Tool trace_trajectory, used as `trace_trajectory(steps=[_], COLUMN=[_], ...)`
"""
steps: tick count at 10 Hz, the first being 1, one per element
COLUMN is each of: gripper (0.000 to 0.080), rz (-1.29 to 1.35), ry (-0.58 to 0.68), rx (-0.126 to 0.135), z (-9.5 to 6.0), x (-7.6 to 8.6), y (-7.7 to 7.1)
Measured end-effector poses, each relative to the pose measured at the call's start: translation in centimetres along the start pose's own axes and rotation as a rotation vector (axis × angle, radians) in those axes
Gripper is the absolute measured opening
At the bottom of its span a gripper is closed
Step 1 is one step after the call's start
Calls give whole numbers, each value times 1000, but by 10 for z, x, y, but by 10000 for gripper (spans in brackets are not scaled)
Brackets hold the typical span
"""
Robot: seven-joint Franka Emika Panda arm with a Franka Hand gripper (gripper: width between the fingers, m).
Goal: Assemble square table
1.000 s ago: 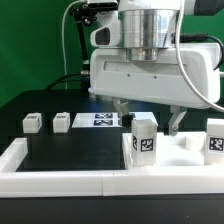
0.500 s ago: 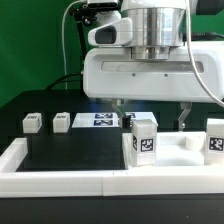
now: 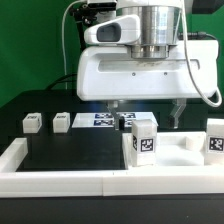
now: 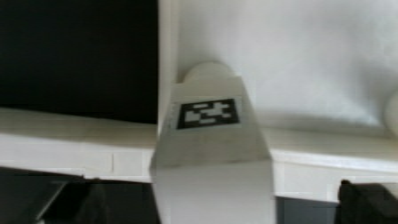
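Observation:
My gripper hangs low near the camera, its wide white hand filling the middle of the exterior view. Its dark fingers stand apart and hold nothing. Below them an upright white leg block with a black-white tag stands on the white square slab. A second tagged leg stands at the exterior view's right. In the wrist view the tagged leg rises between my open gripper, over the slab. Two small leg blocks lie at the exterior view's left.
The long white border wall runs along the front and up the exterior view's left side. The marker board lies flat behind the gripper. The black mat spreads between the wall and the small leg blocks.
The hand has turned in place. Its fingers are still wide apart. The legs and the slab have not moved.

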State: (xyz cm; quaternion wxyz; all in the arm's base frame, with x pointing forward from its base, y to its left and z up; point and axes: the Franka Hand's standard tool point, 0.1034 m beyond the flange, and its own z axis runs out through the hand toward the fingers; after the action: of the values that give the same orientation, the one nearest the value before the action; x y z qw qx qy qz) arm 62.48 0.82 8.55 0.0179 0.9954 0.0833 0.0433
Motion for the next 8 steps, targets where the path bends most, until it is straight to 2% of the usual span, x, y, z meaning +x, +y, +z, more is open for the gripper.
trace_trajectory(steps=[2, 4, 5, 6, 8], gripper=[649, 382, 382, 291, 291], rz=[5, 6, 14, 42, 55], ry=[-1, -1, -1, -1, -1], rx=[-3, -4, -4, -4, -3], z=[0, 0, 0, 0, 0], x=[0, 0, 0, 0, 0], y=[1, 2, 2, 2, 2])
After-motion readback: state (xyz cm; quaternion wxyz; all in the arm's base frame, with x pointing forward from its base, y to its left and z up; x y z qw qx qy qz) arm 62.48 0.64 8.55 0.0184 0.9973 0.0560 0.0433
